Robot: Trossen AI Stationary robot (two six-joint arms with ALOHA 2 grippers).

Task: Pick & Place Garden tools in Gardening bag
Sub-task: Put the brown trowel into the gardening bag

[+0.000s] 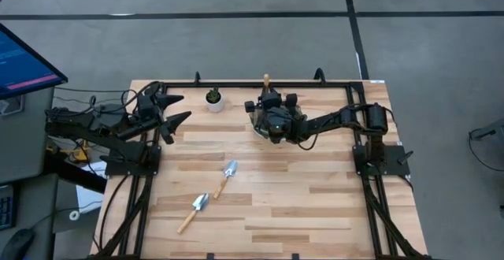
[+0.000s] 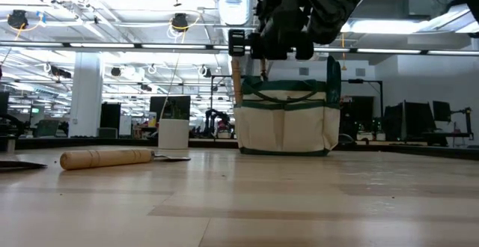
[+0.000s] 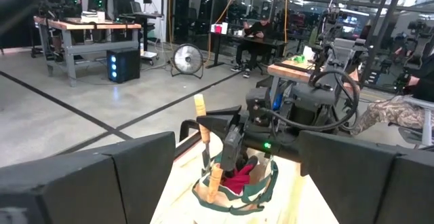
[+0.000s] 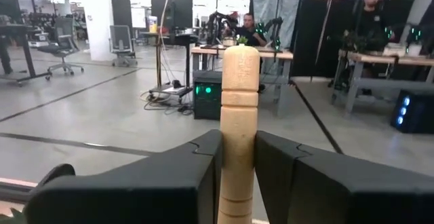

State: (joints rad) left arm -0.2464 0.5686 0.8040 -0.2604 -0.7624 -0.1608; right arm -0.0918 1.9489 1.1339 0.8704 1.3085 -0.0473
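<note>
My right gripper clamps a trowel's handle upright, directly above the bag; my left gripper waits, fingers apart.

the high view looks straight down on the whole table. the low view sits at tabletop level, facing the room. each wrist view looks out past its own fingers; high, low and left wrist views share the bag.
</note>
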